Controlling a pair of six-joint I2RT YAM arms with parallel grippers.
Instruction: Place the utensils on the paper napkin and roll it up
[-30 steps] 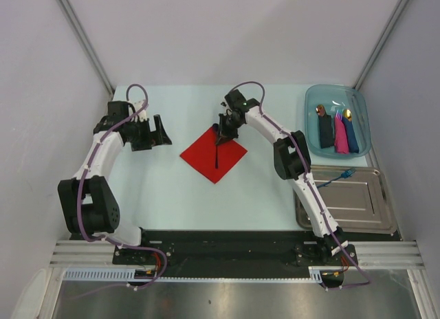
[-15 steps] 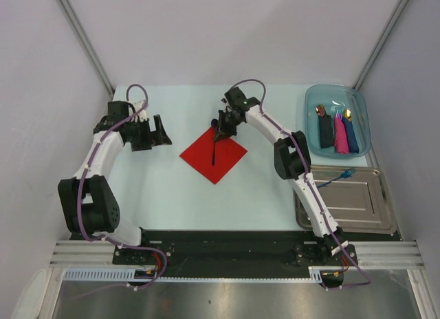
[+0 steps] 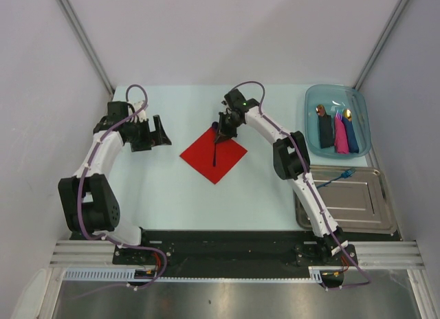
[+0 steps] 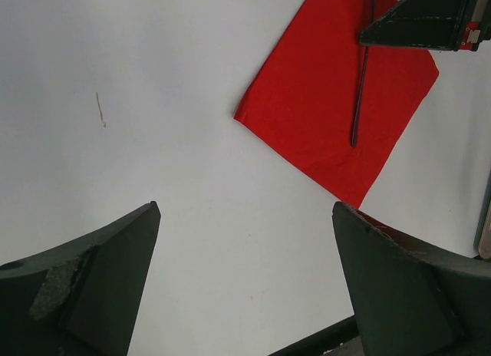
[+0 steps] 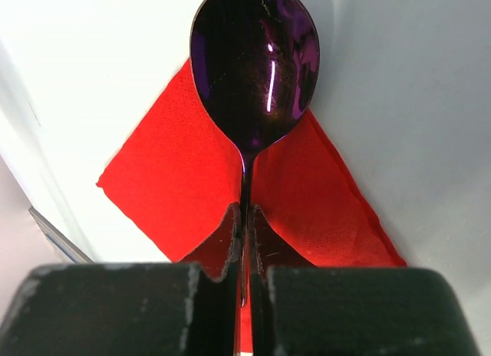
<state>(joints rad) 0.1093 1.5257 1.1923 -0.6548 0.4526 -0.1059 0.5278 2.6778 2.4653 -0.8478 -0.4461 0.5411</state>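
Right gripper (image 5: 245, 218): fingers pinched tight on the thin dark handle of the shiny purple-bowled spoon (image 5: 255, 64). The spoon sits over the square red paper napkin (image 3: 213, 157), bowl at the far corner, handle running across the middle. Cannot tell whether it touches the napkin.

Left gripper (image 4: 245, 214): fingers wide apart, holding nothing, over the pale table (image 3: 172, 188) left of the napkin.

Bright blue slim utensil (image 3: 340, 176) lies on the rectangular steel tray (image 3: 357, 209), well apart to the right.
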